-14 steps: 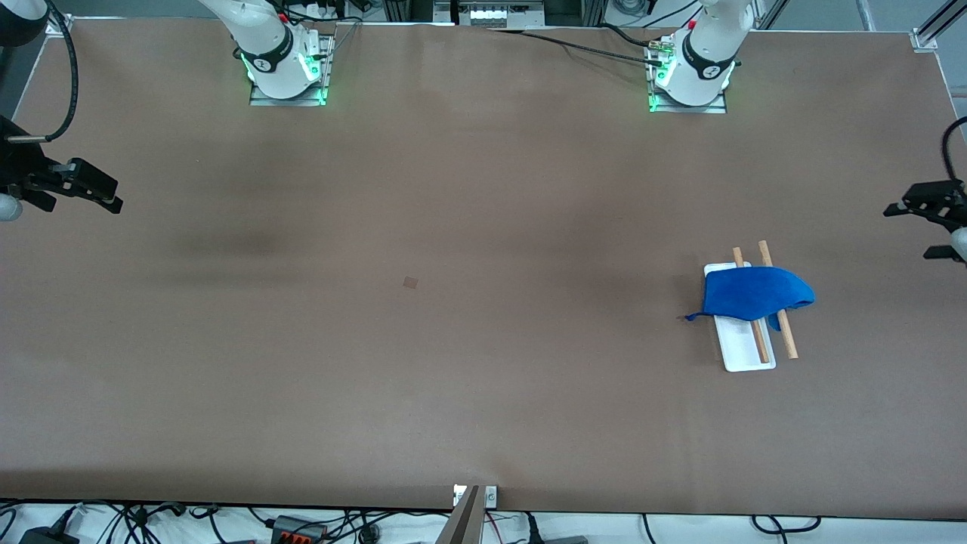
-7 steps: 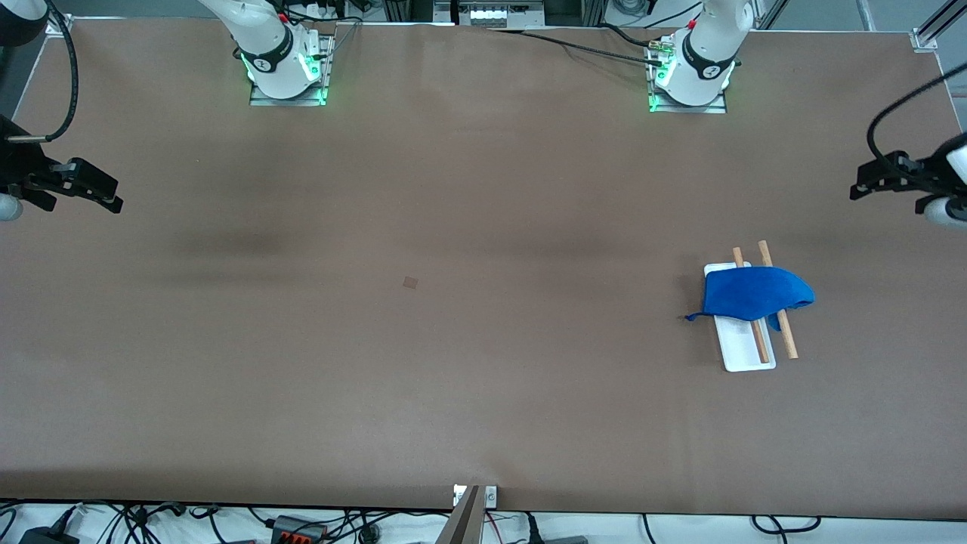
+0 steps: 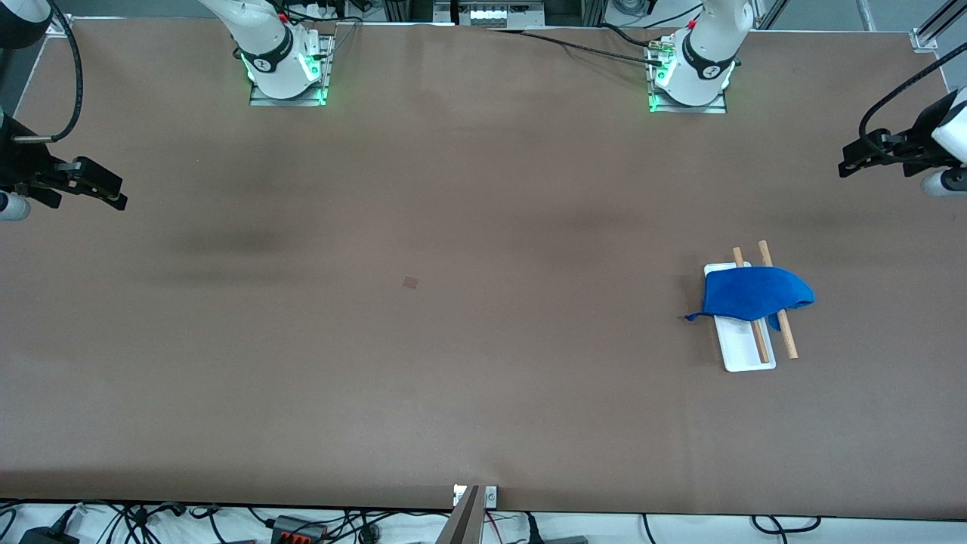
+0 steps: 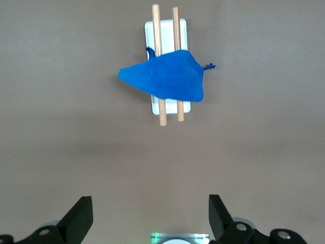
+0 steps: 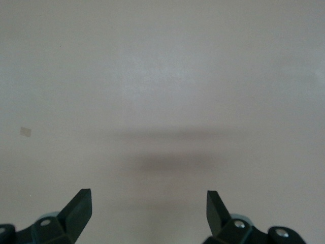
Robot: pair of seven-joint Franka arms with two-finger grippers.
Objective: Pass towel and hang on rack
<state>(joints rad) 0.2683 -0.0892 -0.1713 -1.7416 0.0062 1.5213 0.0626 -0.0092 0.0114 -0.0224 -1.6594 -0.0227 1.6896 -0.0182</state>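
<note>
— Blue cloth first: where does the towel (image 3: 755,294) sit?

— It lies draped across both wooden rods (image 3: 776,302) of the rack (image 3: 744,351), toward the left arm's end of the table (image 3: 453,340). It covers the part of the rods farther from the front camera, and one pointed corner hangs past the outer rod while a thin loop trails onto the table surface at the towel's inner edge. The left wrist view shows the same: the towel (image 4: 165,76) spread over the two rods, with the white tray base (image 4: 166,30) showing under them.

— And the left gripper (image 3: 869,157)?

— It hangs up in the air at the table's edge on the left arm's end, over bare brown surface, well apart from the rack. The arm comes in from outside the front view, its forearm angled and a black cable looping above it. In its own wrist view the two dark fingers (image 4: 78,218) stand wide apart with nothing between them.

— The right gripper (image 3: 102,190)?

— It is held over the table's edge at the right arm's end, well apart from the towel, the wrist roughly level and the fingers pointing down at the table. The right wrist view shows its fingertips (image 5: 78,206) spread apart and empty, over plain tabletop with a small square mark (image 5: 25,131) on it.

— Is either arm touching anything?

— Neither one; both grippers hover, spread and holding nothing.
</note>
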